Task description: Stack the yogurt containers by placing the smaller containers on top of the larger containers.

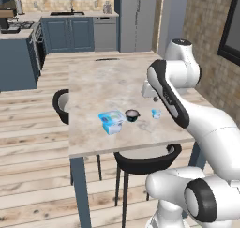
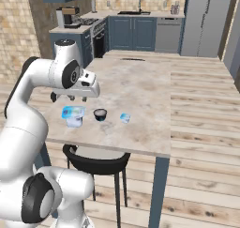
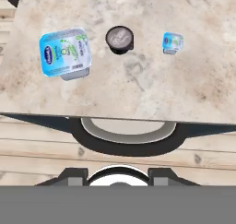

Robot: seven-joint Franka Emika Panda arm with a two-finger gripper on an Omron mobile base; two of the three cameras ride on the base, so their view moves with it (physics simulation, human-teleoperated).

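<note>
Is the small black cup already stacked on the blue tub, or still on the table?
Still on the table: the black cup stands upright on the marble, apart from the blue tub.

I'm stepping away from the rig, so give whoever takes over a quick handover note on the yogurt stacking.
Gripper: raised above the table, holding nothing; how wide the jaws stand is unclear.
Things: rectangular tub, black cup and tiny blue cup sit apart in a row near the table's front edge, above a stool.
Done: nothing stacked.
Left: put the black cup and the tiny blue cup on top of the bigger ones.
</note>
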